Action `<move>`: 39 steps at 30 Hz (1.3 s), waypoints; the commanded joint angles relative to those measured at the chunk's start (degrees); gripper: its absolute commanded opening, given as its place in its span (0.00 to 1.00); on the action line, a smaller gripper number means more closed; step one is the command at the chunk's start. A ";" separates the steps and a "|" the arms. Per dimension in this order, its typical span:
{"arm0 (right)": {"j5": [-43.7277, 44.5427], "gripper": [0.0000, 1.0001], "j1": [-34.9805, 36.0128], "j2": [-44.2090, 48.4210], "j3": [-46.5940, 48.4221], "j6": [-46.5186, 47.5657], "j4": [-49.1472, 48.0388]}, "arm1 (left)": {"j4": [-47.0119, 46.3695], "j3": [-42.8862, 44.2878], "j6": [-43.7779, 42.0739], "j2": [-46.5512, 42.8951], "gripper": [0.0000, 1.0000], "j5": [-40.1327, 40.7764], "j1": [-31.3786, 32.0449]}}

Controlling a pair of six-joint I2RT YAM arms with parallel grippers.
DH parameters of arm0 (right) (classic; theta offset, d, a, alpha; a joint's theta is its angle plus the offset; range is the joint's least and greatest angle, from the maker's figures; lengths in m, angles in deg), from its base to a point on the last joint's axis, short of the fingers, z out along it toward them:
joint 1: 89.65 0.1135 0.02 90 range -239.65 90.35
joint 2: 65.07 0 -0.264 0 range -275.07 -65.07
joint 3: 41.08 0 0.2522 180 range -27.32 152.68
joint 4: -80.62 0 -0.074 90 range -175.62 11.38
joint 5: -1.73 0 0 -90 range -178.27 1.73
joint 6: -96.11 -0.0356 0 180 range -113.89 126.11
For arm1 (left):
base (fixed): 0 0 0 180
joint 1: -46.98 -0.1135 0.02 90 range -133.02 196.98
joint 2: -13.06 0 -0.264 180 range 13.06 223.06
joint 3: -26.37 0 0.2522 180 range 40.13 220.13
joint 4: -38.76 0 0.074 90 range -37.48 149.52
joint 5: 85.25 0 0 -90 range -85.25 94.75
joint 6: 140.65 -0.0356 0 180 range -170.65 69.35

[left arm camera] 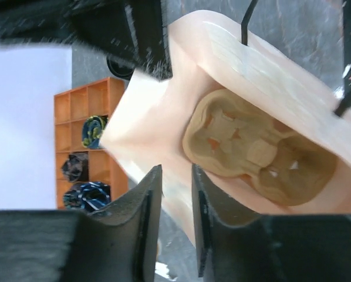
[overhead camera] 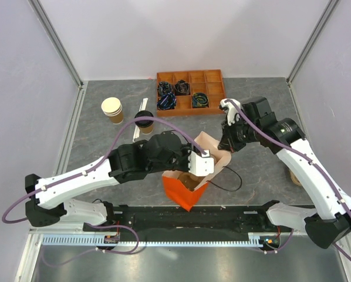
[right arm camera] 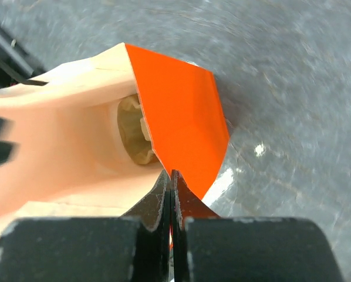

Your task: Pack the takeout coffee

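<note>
The orange paper bag [overhead camera: 184, 194] may sag shut.
My right claw [right arm camera: 171, 179] pinches its rim; my left claw [left arm camera: 175, 176], slightly parted, grips nothing, so the black-lidded tan paper cup [overhead camera: 144, 121], upper left, could snag.

The grey mottled table [overhead camera: 257, 176] carries an orange bag [overhead camera: 184, 197], standing open right at the left fingers [left arm camera: 146, 217] and the right fingers [right arm camera: 155, 205]. Beyond the left fingers stands the takeout coffee [overhead camera: 144, 121], with a white strip [overhead camera: 135, 134] just beside it and a stack of lidless cups [overhead camera: 112, 110] farther to their left. Beyond the right fingers sits a wooden compartment tray [overhead camera: 189, 74].
</note>
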 commanded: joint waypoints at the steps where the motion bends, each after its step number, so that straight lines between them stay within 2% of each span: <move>1: 3.02 0.04 -1.31 2.81 -4.74 -6.31 0.36 | -3.64 1.69 9.02 -4.15 0.42 -5.09 -3.48; 4: 3.98 0.55 -2.10 3.08 -5.73 -5.08 1.33 | -3.65 3.01 11.75 -4.69 0.46 -8.79 -5.94; 5: 4.07 0.82 -2.45 2.56 -5.03 -3.85 1.51 | -3.56 3.01 12.28 -4.95 0.46 -10.10 -6.29; 7: 5.47 0.87 -2.54 1.94 -2.05 -2.97 1.51 | -3.91 2.48 13.94 -6.09 0.47 -11.07 -6.74; 13: 1.80 0.85 -2.46 -2.10 6.92 2.99 1.95 | -5.84 2.74 21.94 -6.97 0.50 -12.92 -10.86; 15: -0.31 0.84 -2.45 -2.28 7.72 6.24 1.77 | -6.37 3.27 23.70 -7.50 0.55 -13.19 -13.14; 18: -2.34 0.89 -2.46 -1.67 8.68 9.59 1.77 | -6.55 3.36 28.18 -8.55 0.61 -14.94 -17.87; 21: -8.31 0.85 -2.45 0.35 10.18 12.94 0.38 | -6.55 2.57 32.58 -9.78 0.63 -16.26 -22.36; 24: -12.09 0.75 -2.54 2.11 11.84 13.03 -2.35 | -6.90 1.61 34.96 -10.66 0.63 -18.10 -24.22; 28: -14.74 0.53 -1.58 0.19 15.71 11.54 -2.27 | -7.16 0.64 34.96 -11.89 0.66 -19.08 -24.40; 29: -14.83 0.48 -1.05 -0.08 16.33 11.36 -2.18 | -7.34 0.37 34.61 -12.07 0.69 -19.16 -24.40; 30: -14.30 0.42 -0.44 -0.35 16.51 11.36 -2.18 | -7.34 0.20 34.26 -12.16 0.71 -19.25 -24.40; 32: -13.34 0.36 2.19 -0.79 16.16 11.19 -2.53 | -7.60 -0.33 34.26 -12.51 0.75 -18.99 -24.40; 37: -3.41 0.13 12.64 -3.68 14.67 10.66 -2.80 | -8.39 -0.68 34.78 -12.69 0.80 -14.42 -24.75; 39: -1.21 0.08 14.15 -3.86 12.04 10.22 -3.93 | -8.48 -0.07 34.96 -12.69 0.82 -13.98 -25.54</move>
